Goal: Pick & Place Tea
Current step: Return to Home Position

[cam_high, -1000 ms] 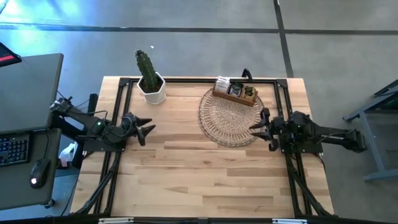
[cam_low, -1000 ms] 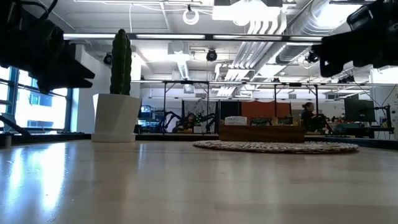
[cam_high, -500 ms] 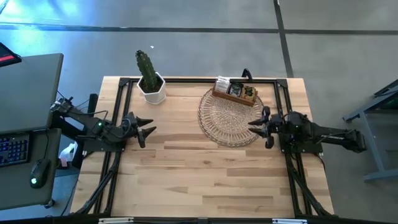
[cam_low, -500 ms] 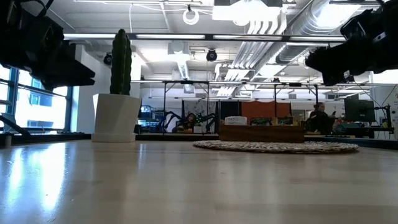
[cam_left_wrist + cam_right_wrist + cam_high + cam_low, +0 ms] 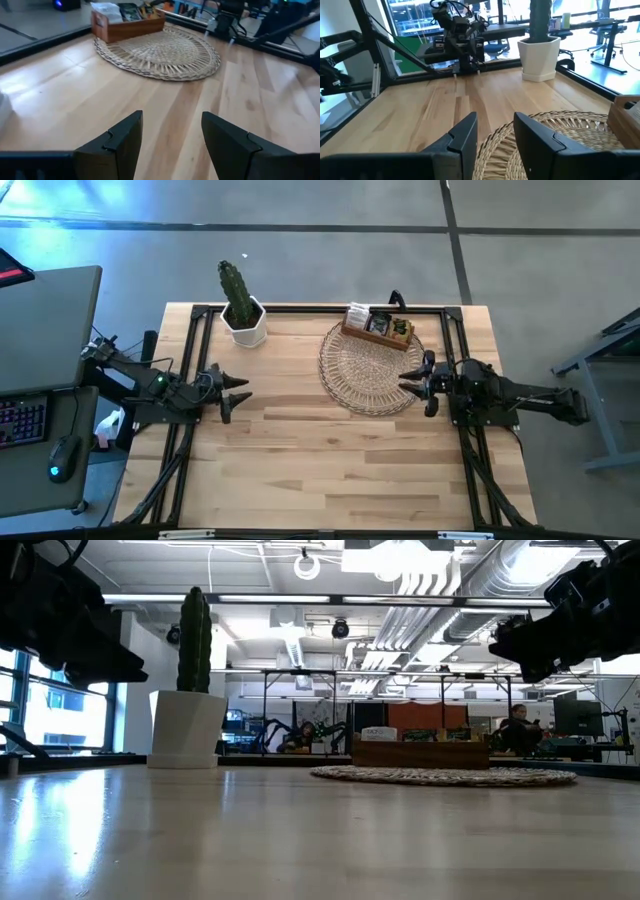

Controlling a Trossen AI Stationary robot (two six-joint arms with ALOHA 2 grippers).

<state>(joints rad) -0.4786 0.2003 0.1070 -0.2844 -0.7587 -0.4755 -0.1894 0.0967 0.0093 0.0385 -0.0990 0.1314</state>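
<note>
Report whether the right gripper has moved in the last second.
Yes. In the high view the right gripper has shifted slightly along the right rim of the wicker mat, toward the wooden box, and it is open.

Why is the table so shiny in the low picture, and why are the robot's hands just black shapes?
Low view: the table mirrors the window and ceiling lamps, so it glares; the left end effector and right end effector are lit from behind, so they look black. High view: the table is evenly lit.
</note>
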